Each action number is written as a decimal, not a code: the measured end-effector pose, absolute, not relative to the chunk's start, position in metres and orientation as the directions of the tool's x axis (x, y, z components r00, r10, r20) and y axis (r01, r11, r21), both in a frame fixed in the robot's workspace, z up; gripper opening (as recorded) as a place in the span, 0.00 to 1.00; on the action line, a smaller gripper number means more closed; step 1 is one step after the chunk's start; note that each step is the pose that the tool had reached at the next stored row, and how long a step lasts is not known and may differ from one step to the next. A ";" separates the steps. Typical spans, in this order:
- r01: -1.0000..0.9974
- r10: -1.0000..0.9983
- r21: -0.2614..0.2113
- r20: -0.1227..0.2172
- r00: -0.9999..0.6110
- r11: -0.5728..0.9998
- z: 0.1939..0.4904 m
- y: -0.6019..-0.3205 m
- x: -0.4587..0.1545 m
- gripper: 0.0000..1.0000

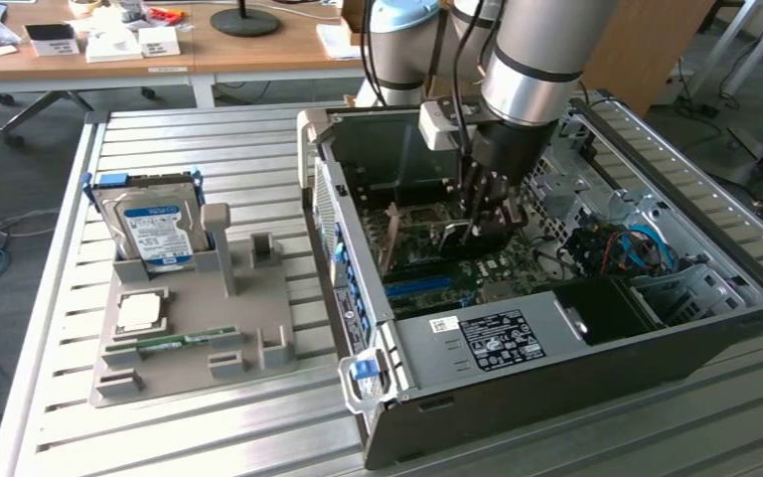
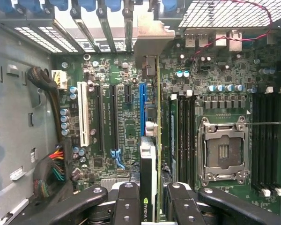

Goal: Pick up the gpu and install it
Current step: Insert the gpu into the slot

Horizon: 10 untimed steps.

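Observation:
In the wrist view the gpu is seen edge-on, a thin green card with a black part carrying a green logo. My gripper is shut on it, one black finger on each side. The card stands upright over the motherboard, right beside the long blue slot. Its silvery bracket reaches the rear slot openings of the case. Whether the card's edge is seated in a slot is hidden. In the exterior view my gripper reaches down inside the open computer case, with the gpu partly visible under it.
A white slot, black slots and a bundle of cables lie to one side of the card, the CPU socket and memory slots to the other. Outside the case, a grey fixture holds a blue-labelled hard drive, a processor and a RAM stick.

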State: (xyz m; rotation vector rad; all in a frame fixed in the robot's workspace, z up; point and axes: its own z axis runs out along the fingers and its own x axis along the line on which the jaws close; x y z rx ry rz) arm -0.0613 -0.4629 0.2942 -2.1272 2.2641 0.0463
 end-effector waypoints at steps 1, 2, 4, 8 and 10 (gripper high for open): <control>-0.998 -0.997 -0.002 -0.045 -0.062 0.062 0.293 -0.463 -0.061 0.27; -0.998 -0.997 -0.002 -0.046 -0.062 0.062 0.291 -0.463 -0.062 0.27; -0.998 -0.997 -0.002 -0.045 -0.062 0.062 0.288 -0.463 -0.062 0.27; -0.998 -0.997 -0.002 -0.046 -0.062 0.062 0.281 -0.463 -0.063 0.27; -0.998 -0.997 -0.002 -0.046 -0.062 0.062 0.279 -0.463 -0.064 0.27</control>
